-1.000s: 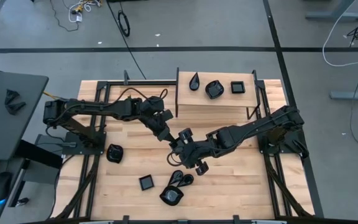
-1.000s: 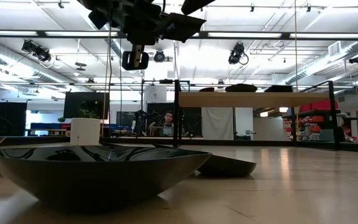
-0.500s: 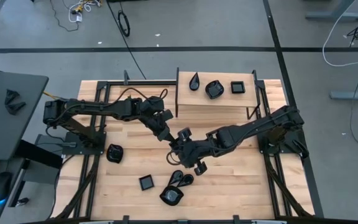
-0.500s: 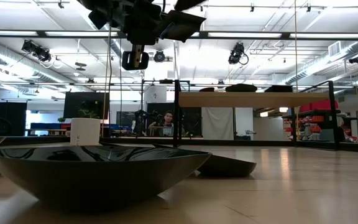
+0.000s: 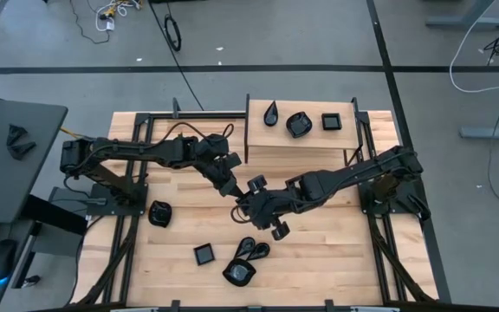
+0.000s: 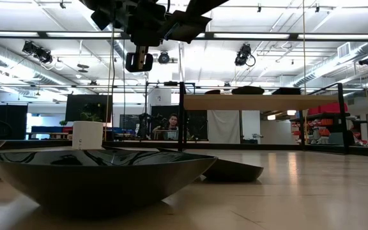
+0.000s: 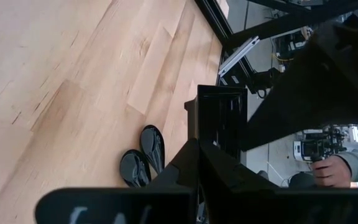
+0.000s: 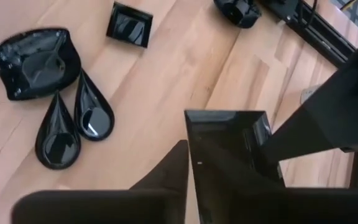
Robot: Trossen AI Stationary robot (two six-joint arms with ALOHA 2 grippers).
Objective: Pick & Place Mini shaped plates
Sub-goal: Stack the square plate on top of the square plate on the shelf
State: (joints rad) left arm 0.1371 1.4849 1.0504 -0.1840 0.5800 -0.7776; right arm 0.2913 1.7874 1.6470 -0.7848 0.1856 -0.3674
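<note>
A small glossy black square plate (image 7: 221,115) (image 8: 225,140) hangs in the air above the table's middle, between my two grippers. My left gripper (image 5: 233,189) reaches it from the left and my right gripper (image 5: 251,202) from the right; both look shut on it. In the high view the grippers hide the plate. Lying flat on the table below are two teardrop plates (image 8: 73,124), a rounded plate (image 8: 36,59), a square plate (image 8: 129,25) and another rounded plate (image 5: 159,212). Three more plates (image 5: 300,122) sit on the raised shelf. My left gripper has the square plate by one edge (image 7: 197,140), where its fingers (image 7: 185,165) close in on it. The plate is lifted clear of the table and stands out beyond the fingers. My right arm's gripper covers its far side. My right gripper has the square plate by its near part (image 8: 201,168), beside one finger (image 8: 169,174). The plate is lifted clear, with its glossy face toward the camera. Its far corner (image 8: 269,165) runs under my left gripper, so the exact hold is hidden there.
The wooden shelf (image 5: 301,143) on metal posts stands at the table's far side. A white pot with a green plant (image 6: 87,134) shows in the low view, behind a large black dish (image 6: 101,176). Bare wood lies to the right of the near plates. A person's hand (image 7: 331,171) shows beyond the table.
My right arm has shifted slightly toward the far edge and toward my left gripper, and its wrist has drawn in closer. My left arm and the plates on the table have kept still.
</note>
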